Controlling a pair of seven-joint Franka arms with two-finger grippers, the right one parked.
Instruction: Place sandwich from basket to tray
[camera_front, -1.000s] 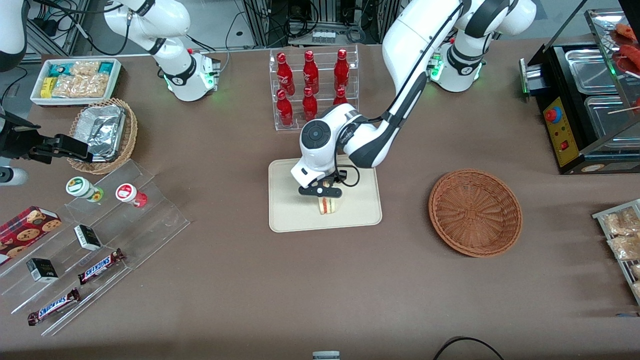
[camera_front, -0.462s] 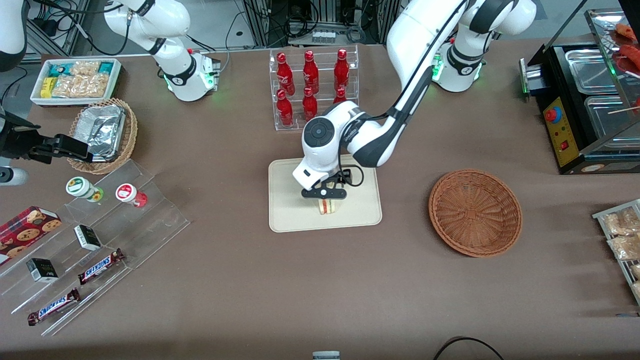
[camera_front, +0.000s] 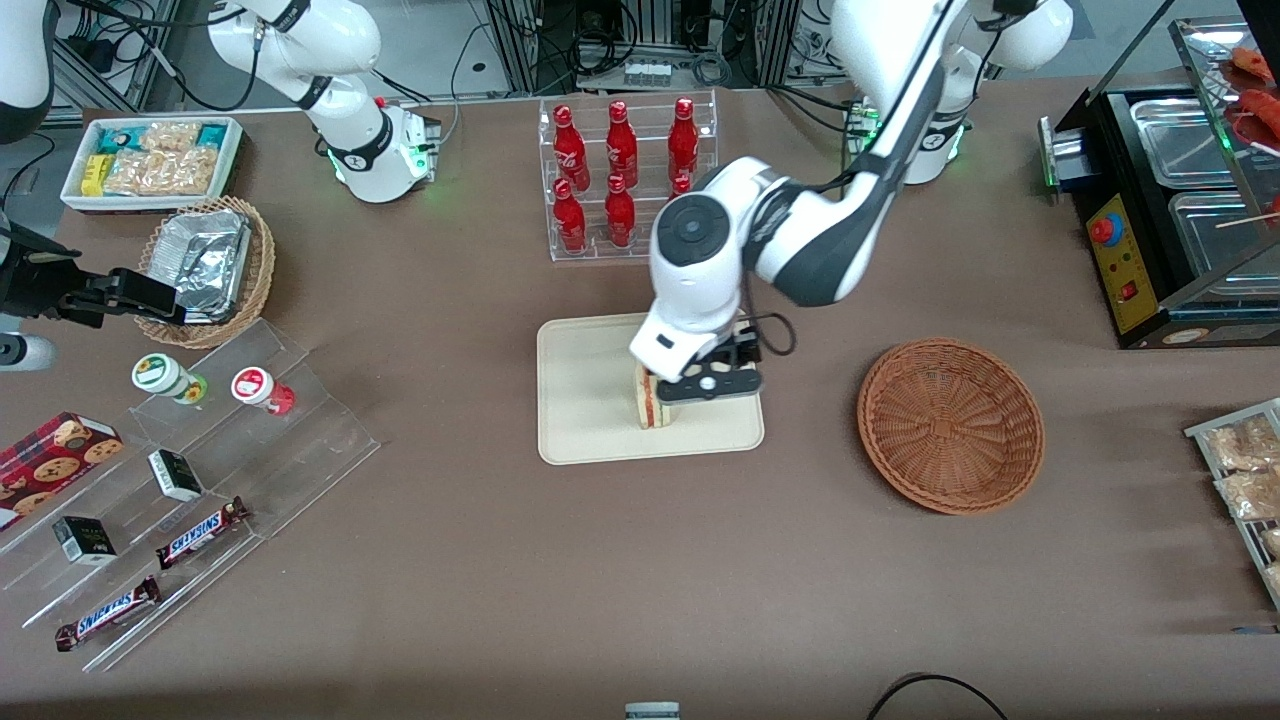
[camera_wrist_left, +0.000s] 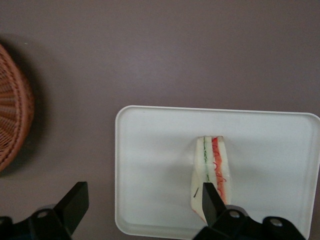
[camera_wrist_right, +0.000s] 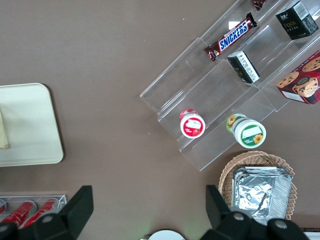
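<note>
Sandwich (camera_front: 649, 402) sits on the tray (camera_front: 585, 400), standing on edge, filling layers facing up toward the camera. It is about in the middle of the tray, away from the rim. In the wrist view the sandwich (camera_wrist_left: 211, 172) shows green and red-orange stripes between pale bread, with clear tray surface around it.

Gripper (camera_front: 708, 385) hangs above the tray, just beside the sandwich on the basket's side. Fingers are spread wide and hold nothing; in the wrist view the gripper (camera_wrist_left: 141, 202) has one fingertip (camera_wrist_left: 208, 200) overlapping the sandwich's lower end and the other over the brown counter (camera_wrist_left: 150, 55) off the tray's edge. Whether that fingertip actually touches the wrap can't be told; it looks raised above it.

Basket (camera_front: 950, 425) is on the counter, well apart from the tray toward the working arm's end, with nothing in it. Its rim (camera_wrist_left: 15, 125) also shows in the wrist view.

Rack of red bottles (camera_front: 625, 175) stands farther from the front camera than the tray.
</note>
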